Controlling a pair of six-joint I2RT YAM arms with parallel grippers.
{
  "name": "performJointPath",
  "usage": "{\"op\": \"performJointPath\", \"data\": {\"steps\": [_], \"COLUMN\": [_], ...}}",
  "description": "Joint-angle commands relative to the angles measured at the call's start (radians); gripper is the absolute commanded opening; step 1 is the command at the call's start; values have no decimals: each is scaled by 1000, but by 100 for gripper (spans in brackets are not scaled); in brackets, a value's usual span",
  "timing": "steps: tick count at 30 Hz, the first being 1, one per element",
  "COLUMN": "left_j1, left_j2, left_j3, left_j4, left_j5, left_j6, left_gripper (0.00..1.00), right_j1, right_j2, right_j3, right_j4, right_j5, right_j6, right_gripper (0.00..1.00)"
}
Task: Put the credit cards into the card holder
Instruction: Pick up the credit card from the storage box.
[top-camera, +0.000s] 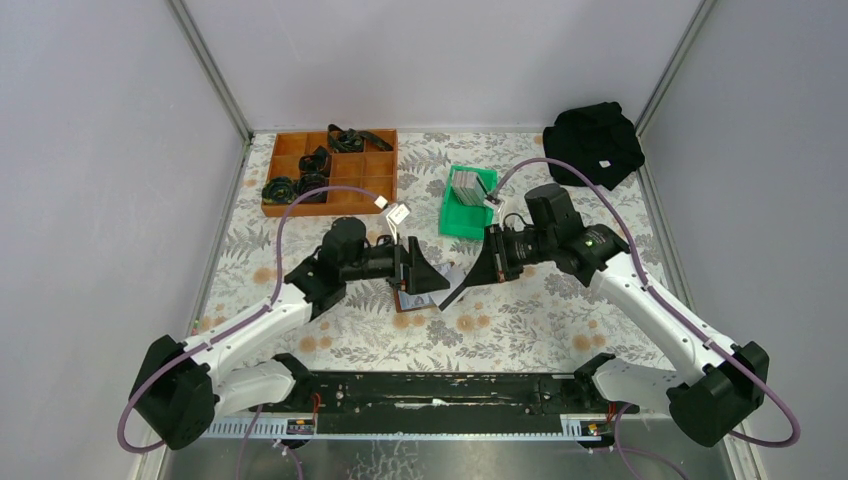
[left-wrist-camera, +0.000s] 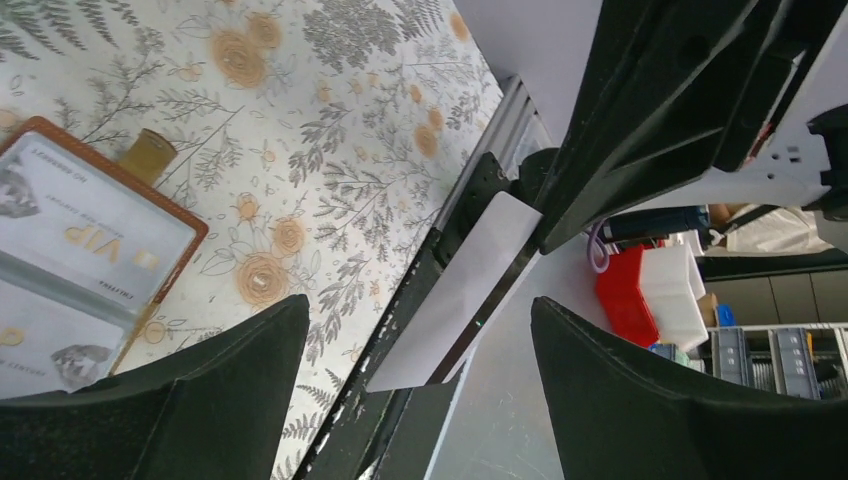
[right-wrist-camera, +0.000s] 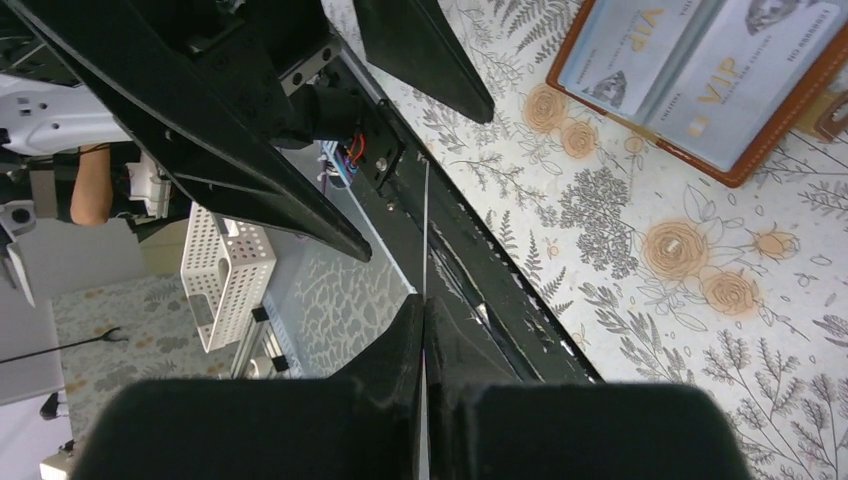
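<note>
Left fingers (left-wrist-camera: 200, 400) spread wide, empty. Right fingers (right-wrist-camera: 380, 385) pinched shut on a white card (left-wrist-camera: 455, 290), held above the desk (right-wrist-camera: 650, 330) at centre frame. Card holder (right-wrist-camera: 740, 178) lies open just left of it, seemingly two cards (right-wrist-camera: 730, 90) slotted.

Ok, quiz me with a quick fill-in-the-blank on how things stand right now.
The right gripper is shut on one thin white ____.
The left gripper has its fingers ____, holding nothing.
The cards in the card holder read ____.
The stack of credit cards sits in the ____ bin.
Missing words: credit card; open; VIP; green.
</note>
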Motion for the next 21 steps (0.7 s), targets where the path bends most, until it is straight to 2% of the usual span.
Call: {"op": "performJointPath", "data": {"steps": [1,5,14,21], "left_j1": [4,4,16,29], "left_j2": [3,14,26,13], "left_j3": [-24,-27,-40,-66], "left_j4": [130,145,168,182], "left_j5": [108,128,155,169], "left_j6": [-42,-50,-61,-74], "left_gripper": [88,83,48,29], "right_j1": [7,8,7,2], "right_j2": [0,14,46,62], "right_j3": [3,-9,0,15], "right_j4": [66,91,81,77], "right_j5": [-81,-107,-129,-125], "right_j6": [24,33,13,6], "right_gripper": [0,0,0,0]}}
